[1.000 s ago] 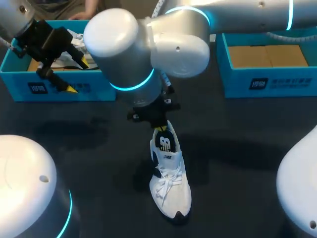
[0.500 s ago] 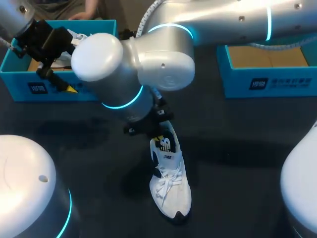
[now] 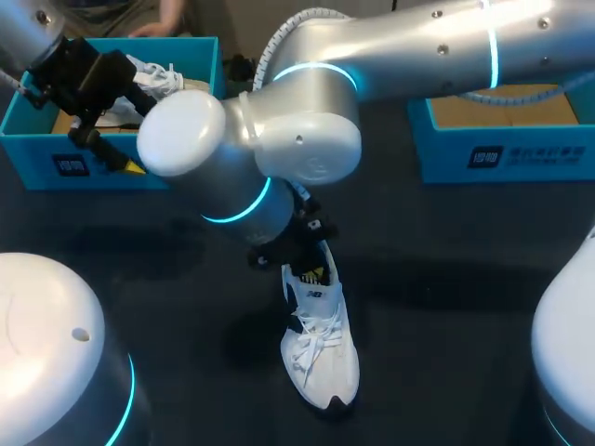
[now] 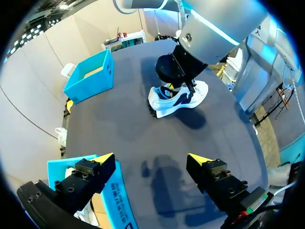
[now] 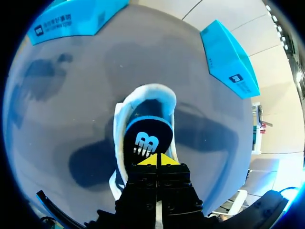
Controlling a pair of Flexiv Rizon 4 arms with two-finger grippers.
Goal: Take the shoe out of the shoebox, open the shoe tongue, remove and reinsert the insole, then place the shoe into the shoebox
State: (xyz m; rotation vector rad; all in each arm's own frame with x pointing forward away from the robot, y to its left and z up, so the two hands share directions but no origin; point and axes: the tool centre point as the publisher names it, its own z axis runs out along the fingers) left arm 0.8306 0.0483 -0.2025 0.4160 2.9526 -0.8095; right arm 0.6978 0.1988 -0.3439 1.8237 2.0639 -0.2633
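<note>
The right end effector (image 5: 157,160) has its two yellow tips pressed together at the mouth of the white shoe (image 3: 321,346), which stands on its sole on the dark counter (image 3: 446,279) directly beneath it. Just ahead of the tips lies the dark insole (image 5: 145,138) with a white mark, and the heel collar is beyond that. The tips do not pinch any part of the shoe. The left end effector (image 4: 151,160) is spread wide and holds nothing. One of its fingers hangs above the wall of a blue shoebox (image 4: 119,200) that has a second shoe (image 3: 153,74) in it, and the other is over bare counter. The white shoe lies well ahead of the left end effector. Another blue shoebox (image 3: 502,153) stands well apart from the right end effector
</note>
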